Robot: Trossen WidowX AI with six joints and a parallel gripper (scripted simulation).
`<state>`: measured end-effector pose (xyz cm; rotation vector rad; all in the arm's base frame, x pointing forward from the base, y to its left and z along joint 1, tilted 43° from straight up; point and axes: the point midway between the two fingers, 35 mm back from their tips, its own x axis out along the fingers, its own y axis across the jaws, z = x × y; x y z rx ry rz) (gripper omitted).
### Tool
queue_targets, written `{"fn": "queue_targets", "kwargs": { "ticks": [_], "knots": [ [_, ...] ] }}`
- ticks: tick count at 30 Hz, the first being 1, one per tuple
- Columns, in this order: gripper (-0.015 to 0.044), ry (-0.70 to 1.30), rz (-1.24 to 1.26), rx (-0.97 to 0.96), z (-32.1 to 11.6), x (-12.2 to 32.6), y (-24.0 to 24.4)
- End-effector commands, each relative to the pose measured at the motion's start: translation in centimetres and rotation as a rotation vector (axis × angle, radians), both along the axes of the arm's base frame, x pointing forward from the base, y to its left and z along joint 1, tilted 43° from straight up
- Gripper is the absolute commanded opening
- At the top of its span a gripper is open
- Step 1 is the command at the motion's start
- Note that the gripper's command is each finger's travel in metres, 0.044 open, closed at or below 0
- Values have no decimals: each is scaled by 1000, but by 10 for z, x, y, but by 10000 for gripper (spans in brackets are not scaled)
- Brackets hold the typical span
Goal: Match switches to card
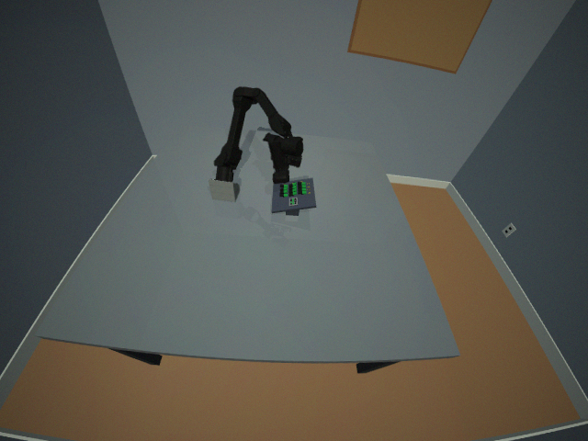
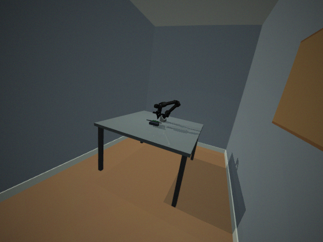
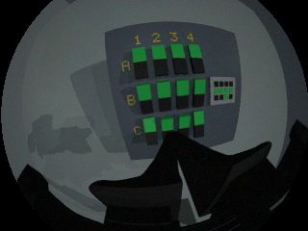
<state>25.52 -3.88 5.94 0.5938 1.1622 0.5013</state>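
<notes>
The tilted slate panel carries switches in rows A, B, C and columns 1 to 4, each with a green far half and a dark near half. The card right of the grid shows a dark far row, a green middle row, and a near row dark except green in column 3. In the wrist view C1 and C4 look different in tilt from C2 and C3; exact raised halves are hard to tell. My gripper is shut and empty, above the panel's near side, hiding part of row C's near edge.
The panel stands on a dark block on the grey table. The arm's pale base block stands left of the panel in the top view. Arm and panel shadows fall on the table.
</notes>
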Motion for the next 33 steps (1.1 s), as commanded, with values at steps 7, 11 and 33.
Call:
{"fn": "queue_targets", "kwargs": {
  "ticks": [7, 11, 33],
  "knots": [
    [0, 8, -4, 7, -10, 2, 9],
    [0, 8, -4, 7, -13, 4, 12],
    [0, 7, -4, 7, -19, 7, 18]
  ]
}}
